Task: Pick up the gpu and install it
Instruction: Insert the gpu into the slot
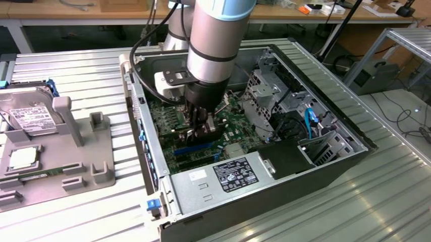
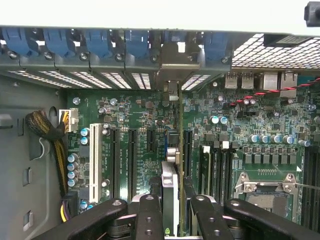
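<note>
The fingers [image 2: 172,212] are closed on the gpu [image 2: 171,185], holding it edge-on and upright over the green motherboard [image 2: 140,115] inside the open computer case [image 1: 269,186] on the bench [image 1: 81,65].

One camera sits high up and off to the side, a bit far back. It looks down at a slant on the open computer case [image 1: 269,151], the ribbed metal surface [image 1: 81,65] and the arm. The other camera rides on the wrist, just behind the end effector [image 2: 172,210]. It is very near and looks straight past it at the green board [image 2: 145,125] inside the case. Both cameras see that board below the end effector [image 1: 204,132].
</note>
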`<state>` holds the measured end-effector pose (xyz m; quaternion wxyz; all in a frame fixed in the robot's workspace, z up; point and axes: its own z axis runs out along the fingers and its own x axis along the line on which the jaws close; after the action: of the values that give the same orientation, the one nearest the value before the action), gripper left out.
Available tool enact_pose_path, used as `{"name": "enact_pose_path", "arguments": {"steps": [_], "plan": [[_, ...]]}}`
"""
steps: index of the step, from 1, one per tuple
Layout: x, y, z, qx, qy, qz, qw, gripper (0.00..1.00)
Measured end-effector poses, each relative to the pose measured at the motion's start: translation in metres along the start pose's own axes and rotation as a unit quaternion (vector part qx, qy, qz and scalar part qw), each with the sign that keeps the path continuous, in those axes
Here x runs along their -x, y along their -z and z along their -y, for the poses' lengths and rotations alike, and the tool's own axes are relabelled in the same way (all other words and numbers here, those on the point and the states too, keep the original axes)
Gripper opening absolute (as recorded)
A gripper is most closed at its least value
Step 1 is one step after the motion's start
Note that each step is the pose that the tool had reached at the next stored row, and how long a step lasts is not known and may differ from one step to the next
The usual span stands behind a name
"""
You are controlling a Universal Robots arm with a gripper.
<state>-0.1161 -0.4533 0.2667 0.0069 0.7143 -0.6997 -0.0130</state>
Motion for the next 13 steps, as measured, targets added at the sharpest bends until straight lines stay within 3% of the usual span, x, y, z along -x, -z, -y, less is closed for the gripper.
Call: {"name": "enact_pose_path", "arguments": {"steps": [13], "plan": [[0.0000,-0.0067,-0.0001,-0.0001,-0.002,-0.0018,1.0000,0.27]]}}
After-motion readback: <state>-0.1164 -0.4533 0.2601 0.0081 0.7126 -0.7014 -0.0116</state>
